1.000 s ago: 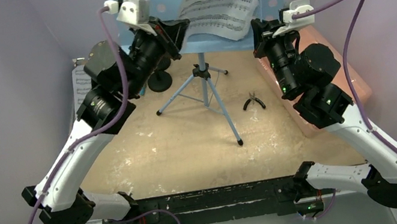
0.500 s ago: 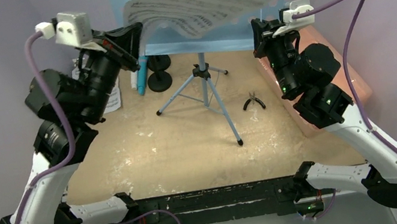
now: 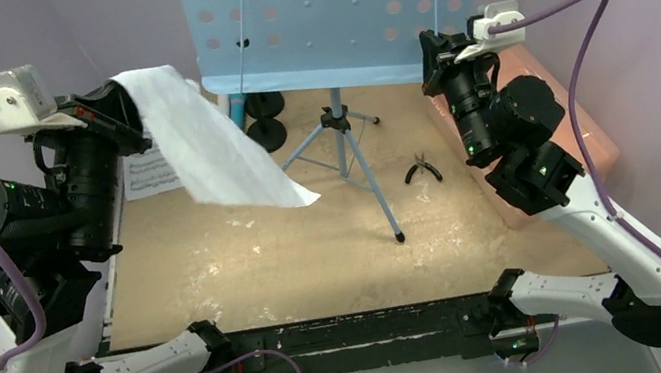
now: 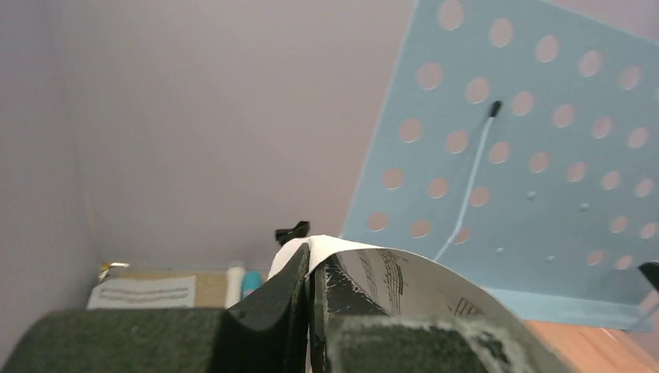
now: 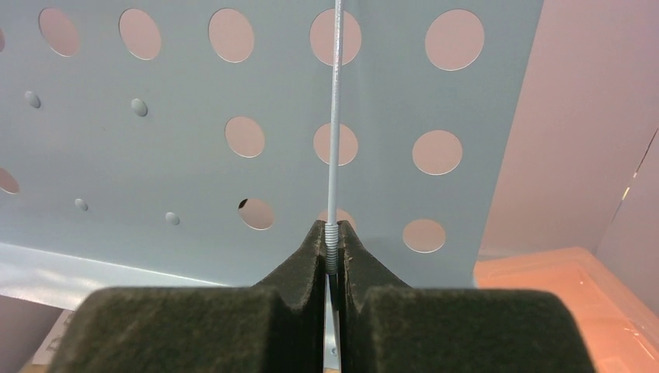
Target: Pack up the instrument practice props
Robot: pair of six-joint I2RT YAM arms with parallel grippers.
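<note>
At mid-table (image 3: pixel 317 250), top view: small pliers (image 3: pixel 421 169) lie flat just right of the tripod legs (image 3: pixel 340 139), not touching them.

Left side, raised above the table: left gripper (image 3: pixel 117 95), claw pressed together on the top edge of a sheet-music page (image 3: pixel 220 154). The page hangs from the jaws and slopes down toward the centre. Its blank back faces up and its lower corner is in the air near the tripod. The left wrist view (image 4: pixel 311 260) adds what the top view lacks: printed staves on the page's other face (image 4: pixel 404 280).

A second page (image 3: pixel 152 171) lies flat on the table beside the left arm. It also shows low and far left from the wrist (image 4: pixel 144 294).

Further back, a blue microphone (image 3: pixel 236 111) lies just beside a black mic holder (image 3: pixel 267 136), below the rack's lower edge. The left wrist also shows a white microphone (image 4: pixel 235 278) next to the blue one. In the top view the held page partly covers that spot.

Right gripper (image 3: pixel 430 46) is up at the lower right corner of the music rack (image 3: pixel 348 11), and the top view does not resolve its grip. The right wrist (image 5: pixel 332 242) does: jaws pinched on the base of a thin wire arm (image 5: pixel 335 116) running up the perforated panel. The rack stands upright at the back.

Container: pink box (image 3: pixel 603 141) along the right table edge, largely behind the right arm. The right wrist catches one corner (image 5: pixel 559 287). Contents cannot be made out in either view.
</note>
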